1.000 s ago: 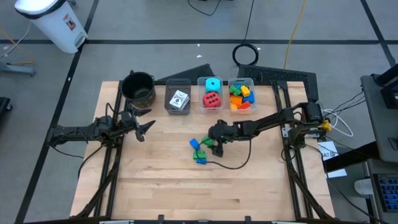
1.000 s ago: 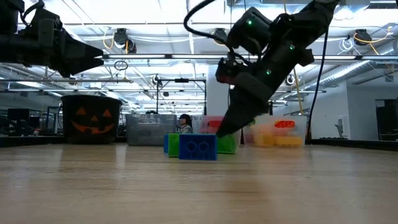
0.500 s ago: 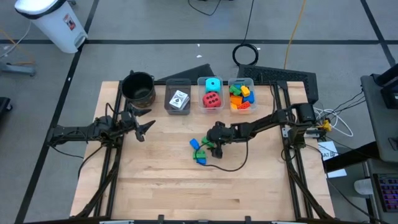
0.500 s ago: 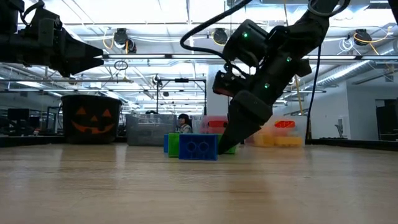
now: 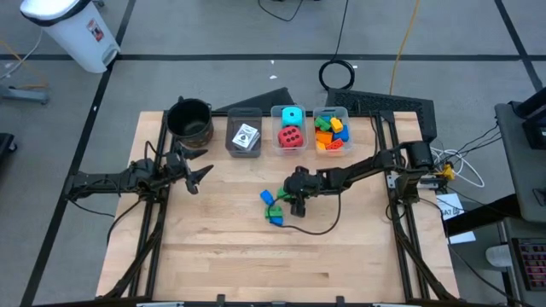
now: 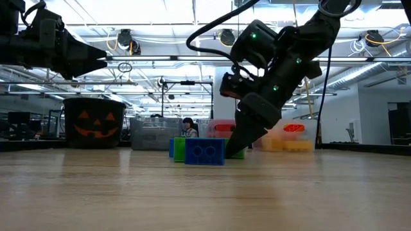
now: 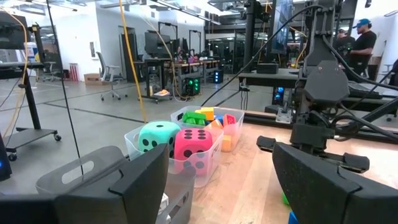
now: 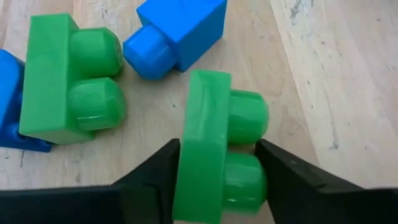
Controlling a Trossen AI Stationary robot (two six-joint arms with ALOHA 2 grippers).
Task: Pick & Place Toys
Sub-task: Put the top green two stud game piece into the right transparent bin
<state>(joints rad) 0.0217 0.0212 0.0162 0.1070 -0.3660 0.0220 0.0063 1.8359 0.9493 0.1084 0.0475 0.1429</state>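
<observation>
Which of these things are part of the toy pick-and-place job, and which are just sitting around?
Job:
- green brick between the right end effector fingers
- loose green and blue bricks
- binned bricks
- red cube, cyan cube
- white cards

Lying about:
- black pot
- idle left end effector

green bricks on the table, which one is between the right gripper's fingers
The green brick between the right gripper's fingers, each touching a side. The other green brick lies apart, beside the blue bricks.

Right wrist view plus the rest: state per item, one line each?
Right claw: closed on green brick, down at table.
Left claw: open, empty, raised off table.
Loose blue brick: lying on table.
Brick bin: holds bricks.
</observation>
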